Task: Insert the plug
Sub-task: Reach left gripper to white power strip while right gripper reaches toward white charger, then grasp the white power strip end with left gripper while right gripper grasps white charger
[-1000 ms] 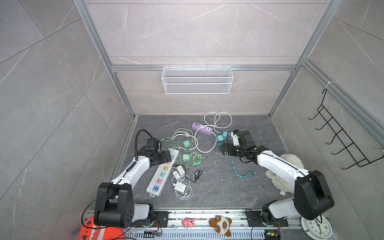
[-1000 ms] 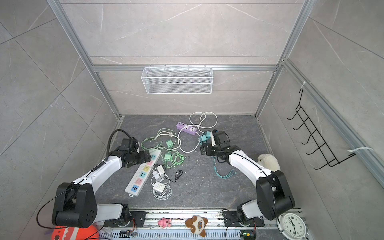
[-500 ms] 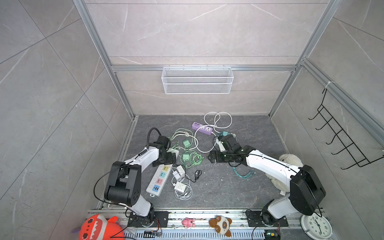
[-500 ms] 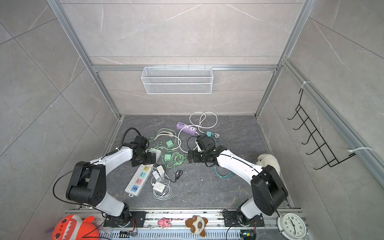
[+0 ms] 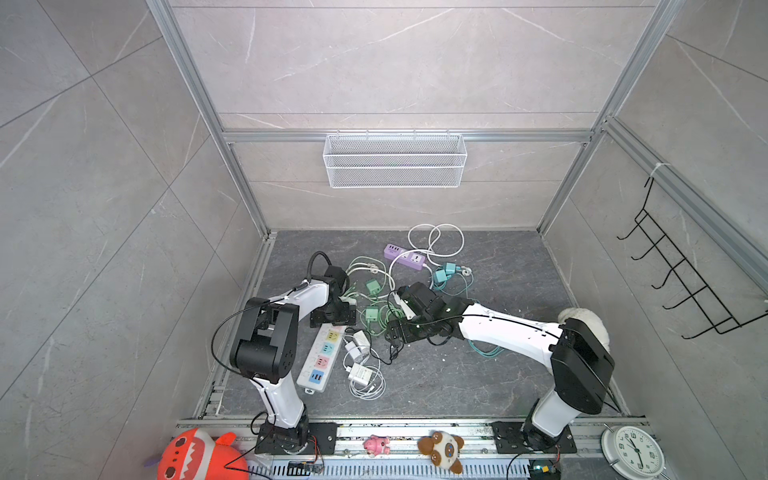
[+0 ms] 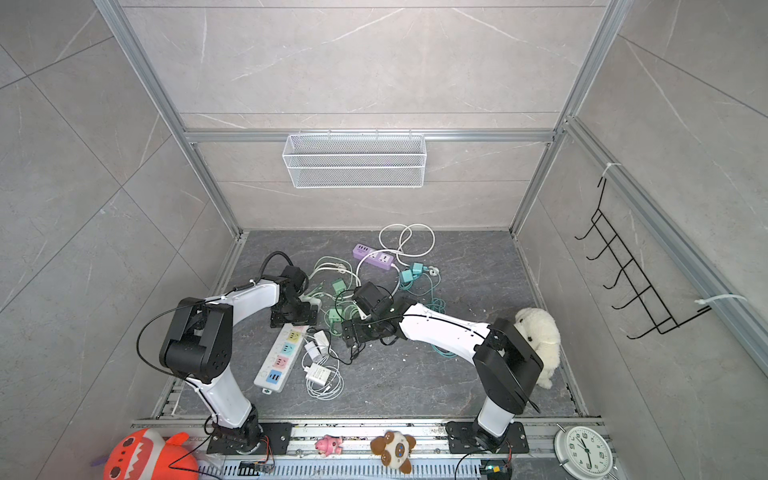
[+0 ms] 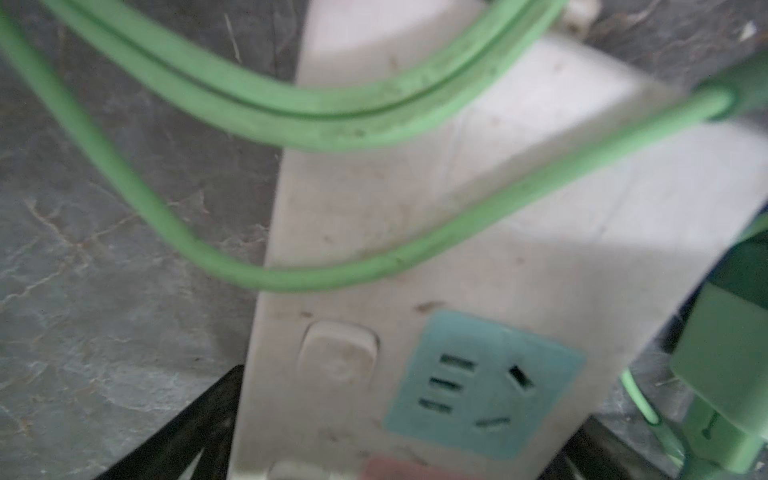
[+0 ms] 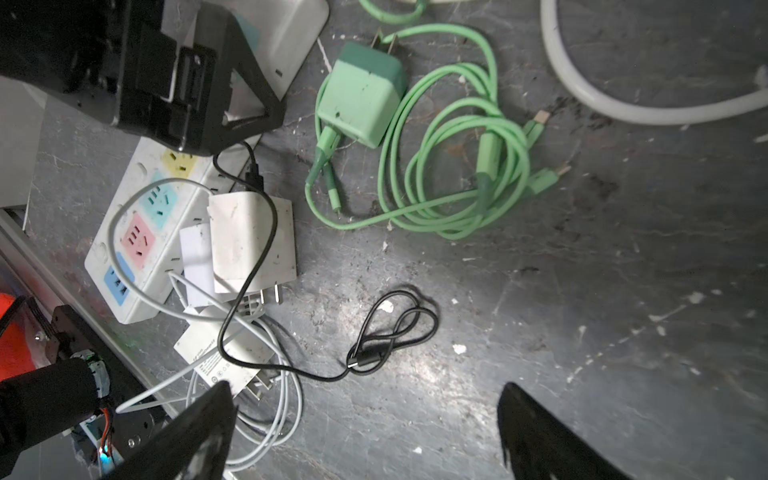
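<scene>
The green charger plug (image 8: 361,95) lies loose on the dark floor (image 5: 478,374), prongs bare and pointing away from the robot, its green cable (image 8: 457,178) coiled just to its right. It sits just right of the far end of the white power strip (image 5: 320,361), between the two grippers and held by neither. The left gripper (image 5: 332,322) is low over that far end with its fingers spread wide astride the strip. The left wrist view is blurred, so whether they touch its sides cannot be told. The right gripper (image 8: 368,386) hovers just right of the plug with its fingers wide apart and nothing held between them. Two white chargers (image 5: 360,357) with thin white cords lie against the strip's right side, and a black cable (image 8: 395,328) loops on the floor beside them. A purple power strip (image 5: 405,255) lies farther back, near the rear wall.
</scene>
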